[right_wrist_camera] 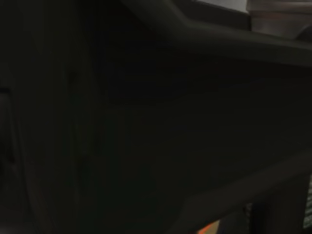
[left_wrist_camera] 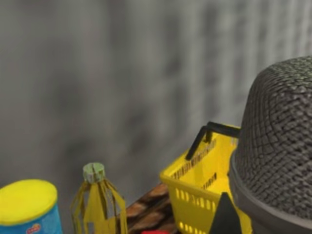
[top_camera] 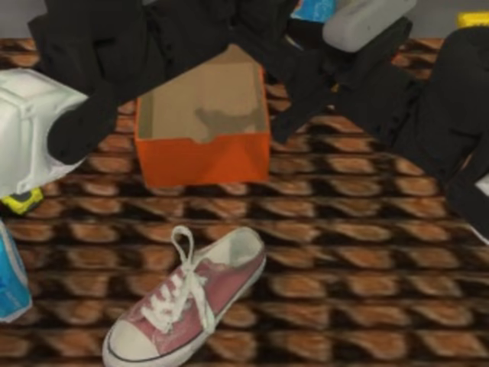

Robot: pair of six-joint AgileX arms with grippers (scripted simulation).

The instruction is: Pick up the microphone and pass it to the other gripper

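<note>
The microphone's grey mesh head (left_wrist_camera: pixel 280 146) fills one side of the left wrist view, very close to the camera and raised off the table. One black fingertip (left_wrist_camera: pixel 224 217) of my left gripper (left_wrist_camera: pixel 243 222) shows right beside it, so that gripper is shut on the microphone. The black handle is hidden. In the top view my left arm (top_camera: pixel 153 38) and my right arm (top_camera: pixel 428 115) reach in as black shapes. They meet over the far right corner of the orange box (top_camera: pixel 202 157). The microphone does not show there. The right wrist view is dark.
A pink sneaker (top_camera: pixel 191 302) lies at the front centre. A white object (top_camera: pixel 27 126) and a blue item (top_camera: pixel 11 283) sit at the left edge. A yellow basket (left_wrist_camera: pixel 200 195), a yellow bottle (left_wrist_camera: pixel 97 204) and a yellow-lidded blue can (left_wrist_camera: pixel 27 207) stand by the far wall.
</note>
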